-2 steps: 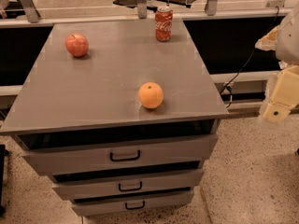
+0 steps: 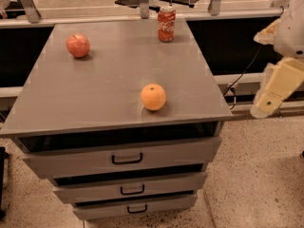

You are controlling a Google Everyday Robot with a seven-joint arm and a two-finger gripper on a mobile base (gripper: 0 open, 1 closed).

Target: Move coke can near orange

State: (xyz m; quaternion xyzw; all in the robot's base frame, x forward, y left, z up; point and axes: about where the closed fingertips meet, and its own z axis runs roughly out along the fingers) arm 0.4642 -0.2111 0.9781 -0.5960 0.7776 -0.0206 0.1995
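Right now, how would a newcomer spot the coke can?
Find the grey drawer cabinet, with the gripper hanging off its right side. At the top's far edge, right of centre, stands the coke can. It is the only upright red cylinder; the apple and orange are round.

Coke can [image 2: 166, 24] rear, orange [image 2: 153, 97] front, jaws right

Robot body, moving left at the far right edge, only partly in view.
Shows the arm [image 2: 292, 30] up high as a white rounded housing, cut off by the frame edge. Carries below it a cream boxy link [image 2: 283, 81], slanting down and to the left. Ends in the gripper [image 2: 265, 106] at the rounded lower tip, small dark dot on its face. Hangs in free air, mid-height in view, touching nothing.
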